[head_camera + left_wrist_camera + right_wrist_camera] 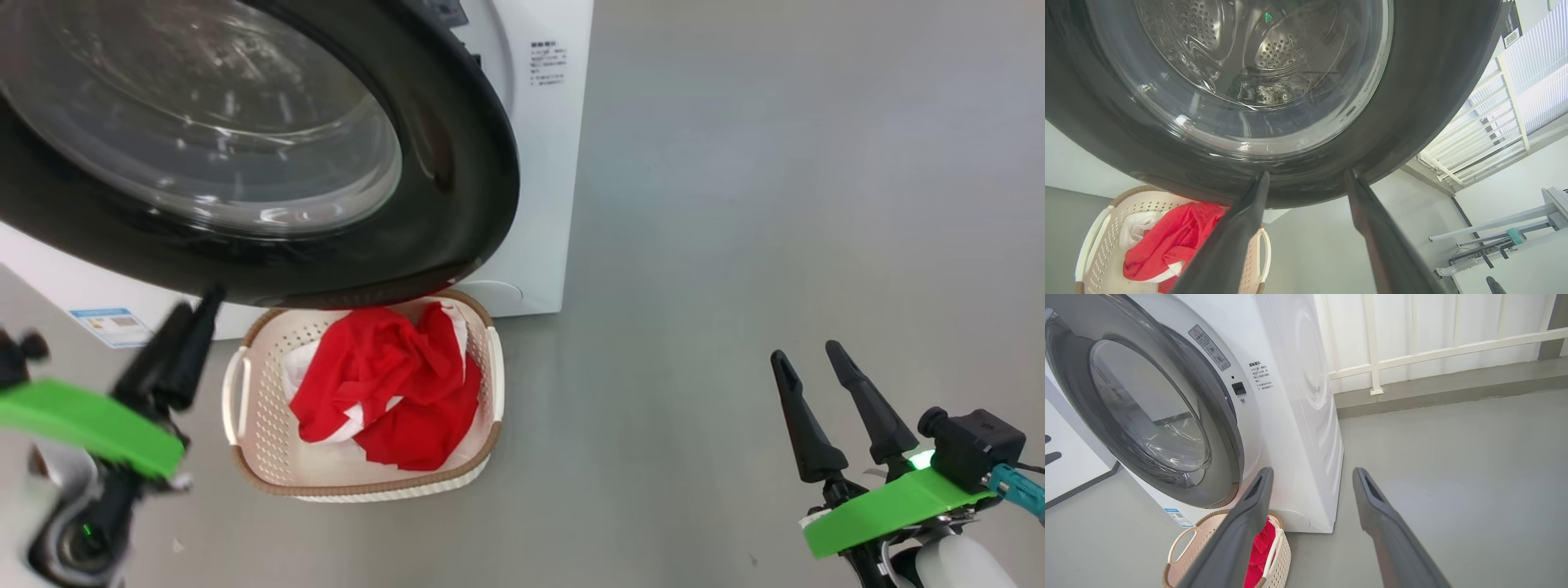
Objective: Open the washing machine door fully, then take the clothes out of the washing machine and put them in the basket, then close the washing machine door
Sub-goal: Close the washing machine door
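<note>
Spread apart and empty, the left gripper [1307,174] reaches up under the washing machine door [1412,102], fingertips just at its lower black rim; whether they touch it I cannot tell. Off to the right, the right gripper [804,353] hovers high over the floor [735,245], fingers parted, holding nothing. Below the door, the clothes [384,384] lie in the basket [261,408], which stands against the washing machine [539,163].

Bright even daylight, glints on washing machine door [204,122], blurred left pincer [204,309]
</note>
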Tool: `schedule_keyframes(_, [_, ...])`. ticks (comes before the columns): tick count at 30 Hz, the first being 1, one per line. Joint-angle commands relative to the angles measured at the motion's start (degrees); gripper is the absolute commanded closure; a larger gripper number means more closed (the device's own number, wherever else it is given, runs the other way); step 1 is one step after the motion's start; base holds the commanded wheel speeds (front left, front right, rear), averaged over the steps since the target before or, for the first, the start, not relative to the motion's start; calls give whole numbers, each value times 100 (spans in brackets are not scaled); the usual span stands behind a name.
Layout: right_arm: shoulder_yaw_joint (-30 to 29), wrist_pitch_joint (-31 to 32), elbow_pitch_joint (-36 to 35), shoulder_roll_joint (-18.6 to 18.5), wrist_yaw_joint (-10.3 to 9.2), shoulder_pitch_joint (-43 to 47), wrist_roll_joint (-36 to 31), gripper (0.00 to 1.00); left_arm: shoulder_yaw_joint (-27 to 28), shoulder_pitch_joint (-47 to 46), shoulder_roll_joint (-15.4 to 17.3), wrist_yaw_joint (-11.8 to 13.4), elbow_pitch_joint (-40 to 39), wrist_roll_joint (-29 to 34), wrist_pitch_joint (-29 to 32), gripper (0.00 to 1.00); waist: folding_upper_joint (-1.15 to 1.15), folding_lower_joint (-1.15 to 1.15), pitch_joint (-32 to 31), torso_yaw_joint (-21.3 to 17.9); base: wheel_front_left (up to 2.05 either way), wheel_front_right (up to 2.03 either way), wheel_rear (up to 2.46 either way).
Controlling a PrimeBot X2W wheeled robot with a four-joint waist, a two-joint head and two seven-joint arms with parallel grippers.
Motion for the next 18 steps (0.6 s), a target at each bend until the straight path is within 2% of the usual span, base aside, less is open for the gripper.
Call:
schedule_keyframes(1, [76, -37, -127, -106, 36, 61, -50, 0, 205, 113, 241, -36, -146, -51, -184, 0, 0, 0, -76, 66, 0, 0, 0])
schedule_keyframes(11, [80, -37, -98, -180, 36, 207, -33, 0, 130, 1003, 134, -36, -100, 60, -674, 0, 0, 0, -210, 103, 0, 0, 0])
schedule_keyframes(15, [65, -37, -92, -206, 36, 263, -24, 0, 251, 1390, 16, -36, -81, 272, -748, 0, 0, 0, -253, 82, 0, 0, 0])
schedule_keyframes(18, [38, -37, -96, -219, 36, 323, -23, 0, 556, 1614, -148, -36, -44, 543, -759, 0, 0, 0, -259, 71, 0, 0, 0])
